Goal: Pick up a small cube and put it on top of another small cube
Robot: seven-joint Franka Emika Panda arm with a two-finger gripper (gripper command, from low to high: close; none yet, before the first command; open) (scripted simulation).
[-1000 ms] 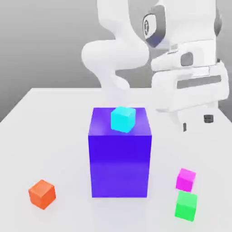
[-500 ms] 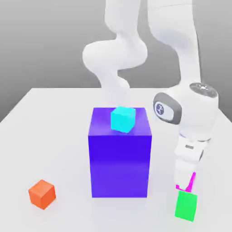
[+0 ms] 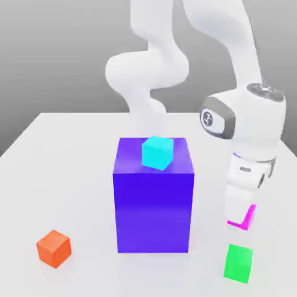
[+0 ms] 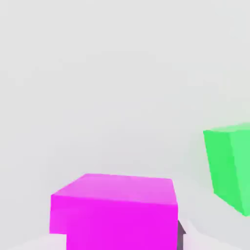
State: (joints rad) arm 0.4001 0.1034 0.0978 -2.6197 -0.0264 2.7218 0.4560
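"Fingers (image 4: 207,241) first: how do they stand?"

"Closed on the magenta cube (image 3: 250,217), one to each side of it. The hand view has its upper face and one broad side in sight, with a dark pad edge beside it."

"And the arm (image 3: 255,125)?"

"It reaches down from the top of the exterior view, bends at the wrist, and the gripper (image 3: 239,218) points down at the exterior view's right. A white finger covers part of the cube, leaving a magenta strip along the bottom and side. How much air is under it, I can't tell."

"What stands nearest?"

"The green cube (image 3: 238,264), nearer the exterior camera than the magenta one. They are apart, with a narrow strip of pale table (image 3: 81,180) between them, and the hand view shows that gap too."

"And the big block (image 3: 154,212)?"

"Blue-purple, upright, toward the exterior view's left from the gripper, with open table between them. Its top is higher than the green cube's. The cyan cube (image 3: 158,152) sits on that top, close to the near edge, with bare surface to both sides and behind."

"Anything beyond it?"

"The orange cube (image 3: 54,249), low at the exterior view's left, well apart from the block, with wide open table around it."
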